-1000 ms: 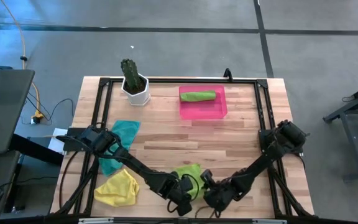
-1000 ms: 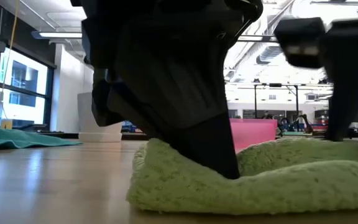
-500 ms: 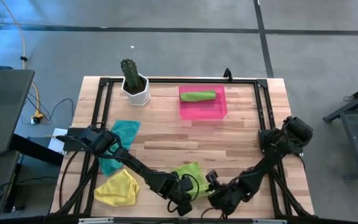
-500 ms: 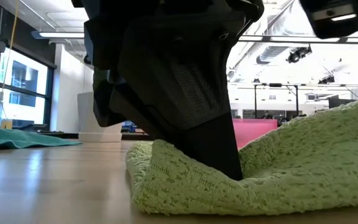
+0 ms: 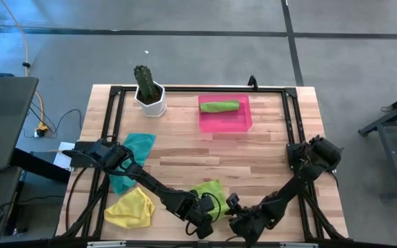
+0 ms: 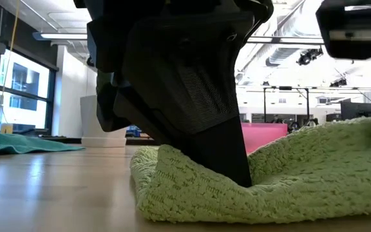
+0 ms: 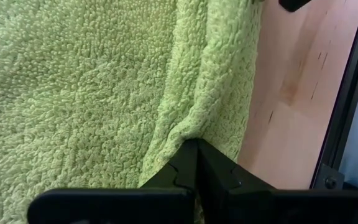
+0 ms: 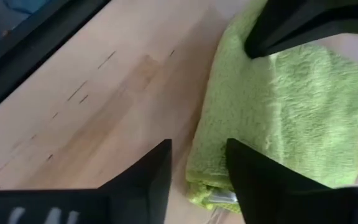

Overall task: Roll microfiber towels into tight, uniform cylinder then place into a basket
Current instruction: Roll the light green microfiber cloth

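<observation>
Towel (image 7: 92,87) edge clamped in left gripper (image 7: 194,152) fingers; right gripper (image 8: 197,165) fingers apart, apparently just off it.

From above I get even, soft daylight on the desk (image 5: 185,155), with faint shadows. At desk height, bright ceiling lights and windows glare behind a dark, backlit arm; the near lime towel (image 6: 263,187) looks sharp, the far room soft.
</observation>
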Motion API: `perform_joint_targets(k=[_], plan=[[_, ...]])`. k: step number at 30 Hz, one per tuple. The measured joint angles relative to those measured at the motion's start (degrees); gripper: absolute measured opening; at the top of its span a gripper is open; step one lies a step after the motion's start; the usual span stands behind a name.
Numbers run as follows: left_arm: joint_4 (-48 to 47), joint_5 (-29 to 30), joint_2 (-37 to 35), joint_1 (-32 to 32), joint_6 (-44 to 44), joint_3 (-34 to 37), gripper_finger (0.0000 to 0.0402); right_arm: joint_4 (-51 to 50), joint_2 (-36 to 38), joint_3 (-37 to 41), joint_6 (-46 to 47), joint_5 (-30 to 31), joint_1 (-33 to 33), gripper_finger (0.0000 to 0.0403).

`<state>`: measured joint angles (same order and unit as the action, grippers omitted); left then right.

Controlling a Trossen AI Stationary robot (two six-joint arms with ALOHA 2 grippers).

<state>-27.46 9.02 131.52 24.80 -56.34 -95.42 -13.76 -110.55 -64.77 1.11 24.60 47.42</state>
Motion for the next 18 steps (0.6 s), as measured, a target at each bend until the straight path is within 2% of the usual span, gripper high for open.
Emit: perform_joint_targets(k=[9,12,18], plan=[[0.2,0.0,0.0,0.0,0.0,0.0,0.0000,-0.2,-0.2,0.0,-1.6,-0.8,-2.0,0.0249],[0.3,0.0,0.0,0.1,0.0,0.0,0.0000,-0.1,-0.2,0.0,-1.6,-0.8,-2.8,0.0263],[0.3,0.0,0.0,0.1,0.0,0.0,0.0000,-0.9,-0.2,0.0,-1.0,-0.2,-3.8,0.0266]])
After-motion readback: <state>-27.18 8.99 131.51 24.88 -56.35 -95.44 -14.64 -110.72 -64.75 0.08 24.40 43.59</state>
